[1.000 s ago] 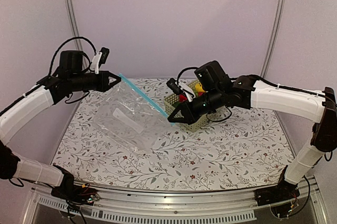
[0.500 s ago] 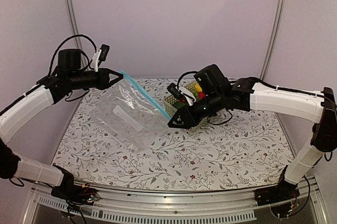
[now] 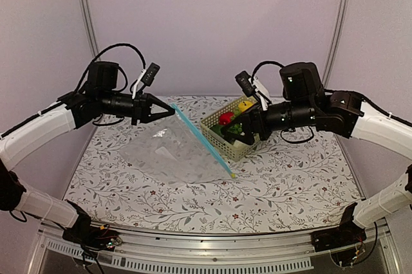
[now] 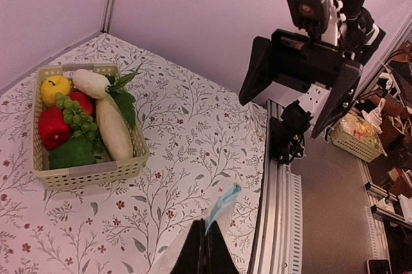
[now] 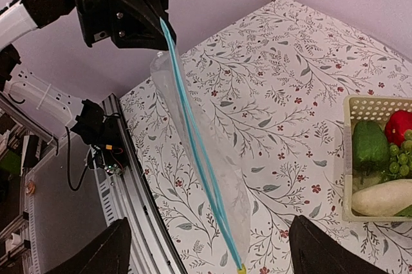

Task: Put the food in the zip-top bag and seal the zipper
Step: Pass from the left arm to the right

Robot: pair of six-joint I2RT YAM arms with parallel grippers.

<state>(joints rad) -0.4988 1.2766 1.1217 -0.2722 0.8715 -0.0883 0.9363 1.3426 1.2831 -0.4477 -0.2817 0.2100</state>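
Note:
The zip-top bag [image 3: 172, 153] hangs see-through from my left gripper [image 3: 170, 112], which is shut on the upper end of the light-blue zipper [image 3: 203, 142]. The strip slopes down above the table, ending in a small yellow tip [image 5: 240, 269]. In the left wrist view my closed fingers [image 4: 206, 253] pinch the blue strip [image 4: 222, 206]. My right gripper [image 3: 250, 127] stands open above the basket's near side, holding nothing; its fingers [image 5: 109, 255] are spread wide with the zipper [image 5: 193, 139] well below them. The food [image 4: 77, 123], including a yellow apple [image 4: 55, 87] and a white radish [image 4: 112, 126], lies in the basket.
The pale green lattice basket [image 3: 222, 144] stands on the flowered tablecloth just right of the bag, at the back middle. A metal rail [image 3: 193, 248] runs along the table's near edge. Upright frame posts stand at the back corners.
My right gripper has opened and let go of the zipper's lower end, then risen and pulled back right over the basket. The free end hangs in the air above the table. My left gripper moved right.

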